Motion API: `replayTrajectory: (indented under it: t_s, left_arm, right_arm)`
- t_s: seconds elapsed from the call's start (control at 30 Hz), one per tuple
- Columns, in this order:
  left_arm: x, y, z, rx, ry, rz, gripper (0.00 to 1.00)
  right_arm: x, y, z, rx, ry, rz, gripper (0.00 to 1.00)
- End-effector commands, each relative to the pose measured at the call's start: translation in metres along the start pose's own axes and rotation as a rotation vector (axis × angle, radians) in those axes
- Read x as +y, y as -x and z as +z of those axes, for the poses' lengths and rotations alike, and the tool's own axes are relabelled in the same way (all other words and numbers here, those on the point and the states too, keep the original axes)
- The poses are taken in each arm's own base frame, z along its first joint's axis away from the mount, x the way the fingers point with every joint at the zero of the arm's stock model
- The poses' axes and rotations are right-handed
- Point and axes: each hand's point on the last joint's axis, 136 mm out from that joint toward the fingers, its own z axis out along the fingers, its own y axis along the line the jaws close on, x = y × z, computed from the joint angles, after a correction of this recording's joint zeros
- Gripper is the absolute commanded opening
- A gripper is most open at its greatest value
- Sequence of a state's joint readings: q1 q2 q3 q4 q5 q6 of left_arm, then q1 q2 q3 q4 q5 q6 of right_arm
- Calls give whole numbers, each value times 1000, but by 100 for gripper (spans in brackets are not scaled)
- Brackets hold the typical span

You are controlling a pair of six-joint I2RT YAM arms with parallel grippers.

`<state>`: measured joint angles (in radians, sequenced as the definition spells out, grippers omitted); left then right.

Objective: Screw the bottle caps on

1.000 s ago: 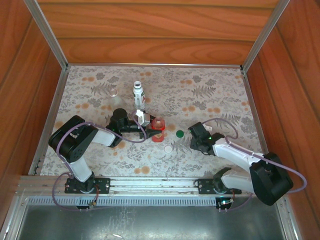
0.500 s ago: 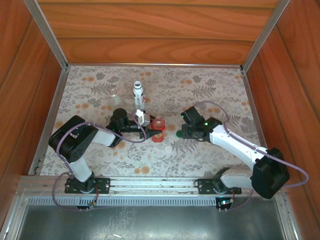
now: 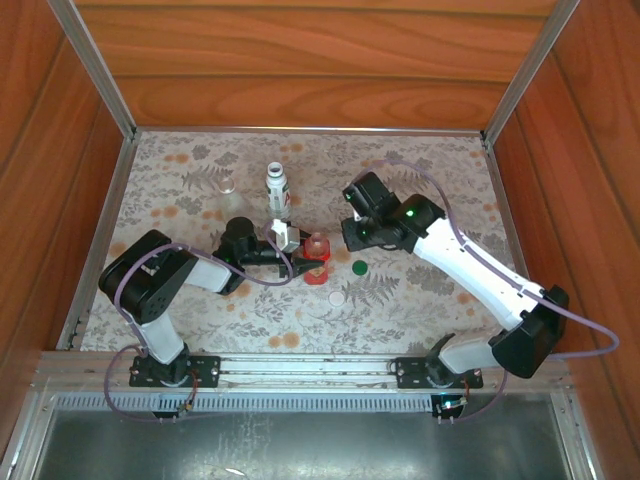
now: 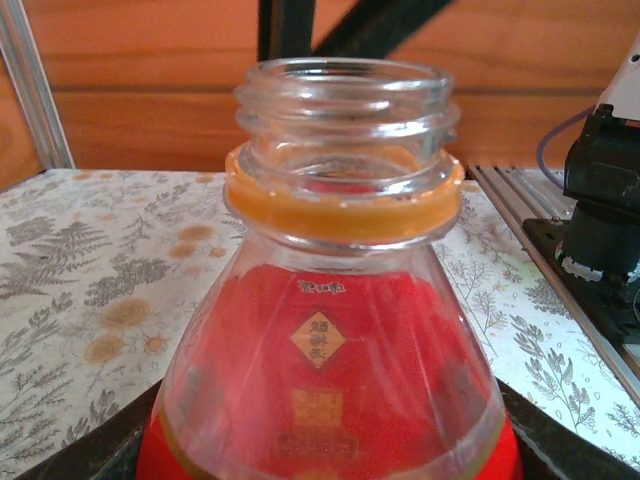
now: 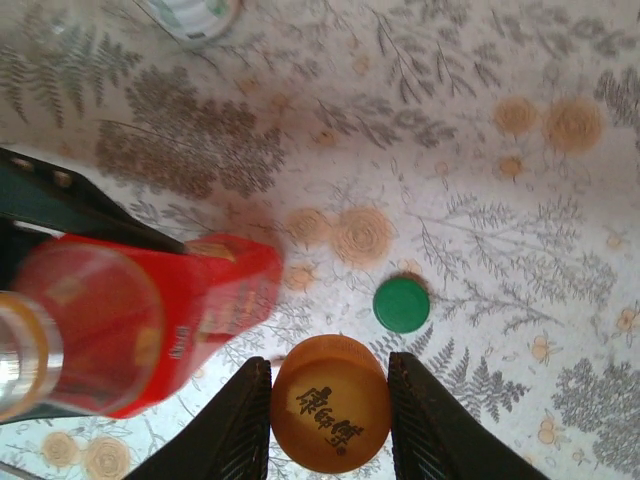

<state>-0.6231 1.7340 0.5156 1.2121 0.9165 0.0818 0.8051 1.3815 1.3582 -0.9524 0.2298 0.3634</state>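
Wood-panelled walls box in a floral-patterned surface (image 3: 420, 190). On it the red bottle (image 4: 330, 340) stands upright with its neck open and threads bare, gripped just below the shoulder by the left end effector (image 3: 303, 258). The right end effector (image 5: 330, 385) is clamped on the golden-brown cap (image 5: 330, 410), raised just beside that bottle. I judge that no cap is on yet. The green cap (image 3: 359, 267) and white cap (image 3: 338, 297) lie loose nearby. The white bottle (image 3: 277, 187) and clear bottle (image 3: 228, 188) wait behind, and nothing blocks the neck.
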Motion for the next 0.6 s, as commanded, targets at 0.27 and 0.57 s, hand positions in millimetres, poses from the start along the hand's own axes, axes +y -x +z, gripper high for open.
replayTrajectory:
  t_s: [0.27, 0.57]
  left_arm:
    - [-6, -14, 5, 28, -40, -37, 59]
    - [-7, -18, 5, 34, -43, -46, 59]
  right_arm:
    - [51, 32, -27, -37, 84, -170, 32]
    - [80, 22, -18, 8, 136, -210, 32]
